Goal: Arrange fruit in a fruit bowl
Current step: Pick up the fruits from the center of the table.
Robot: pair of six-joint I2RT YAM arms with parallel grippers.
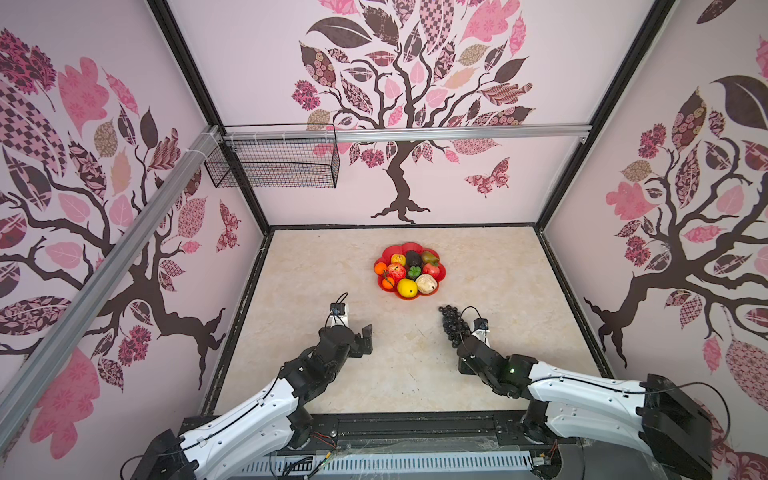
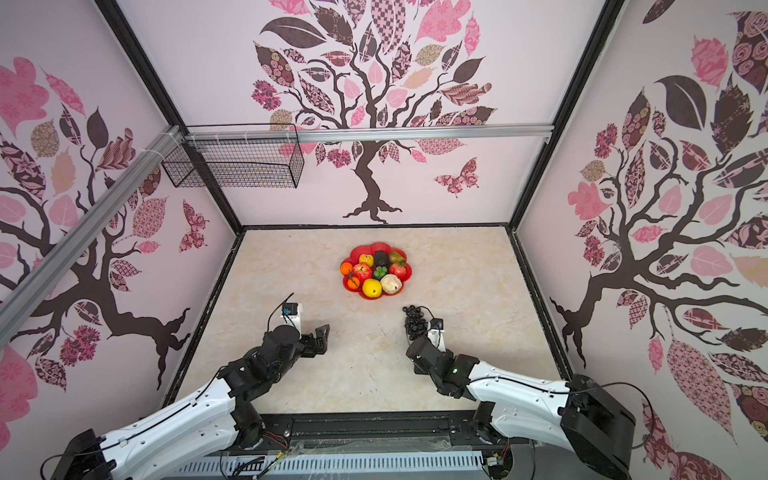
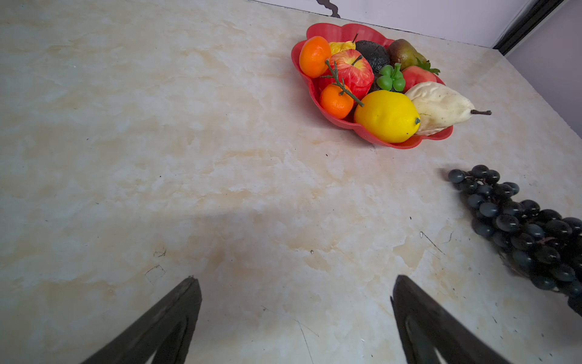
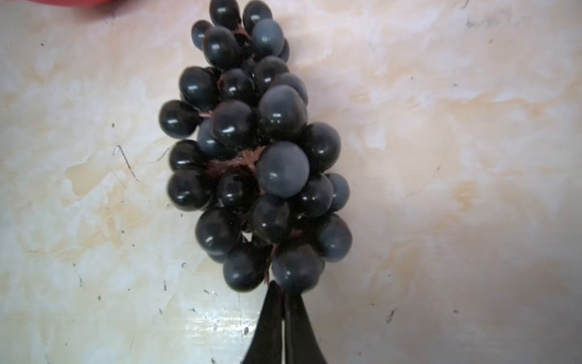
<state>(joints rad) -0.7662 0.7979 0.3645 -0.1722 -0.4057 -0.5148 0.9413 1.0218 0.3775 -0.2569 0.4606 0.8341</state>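
The red scalloped fruit bowl (image 1: 387,252) (image 2: 356,252) (image 3: 317,30) stands at the middle back of the table. In it lie a yellow lemon (image 1: 407,287) (image 3: 386,116), a red apple (image 1: 397,272), two oranges (image 3: 313,56), a dark avocado (image 1: 413,257), a round red fruit with green leaves and a cream knobbly piece (image 1: 427,283). The dark grape bunch (image 1: 452,323) (image 2: 414,322) (image 3: 516,220) (image 4: 258,151) stretches along the table in front of the bowl, to its right. My right gripper (image 4: 283,290) is shut on the bunch's stem end. My left gripper (image 1: 364,340) (image 3: 294,279) is open over bare table, holding nothing.
A black wire basket (image 1: 274,164) hangs from the rail at the back left, well above the table. Patterned walls close the table on three sides. A black rail (image 1: 415,424) runs along the front edge between the arm bases.
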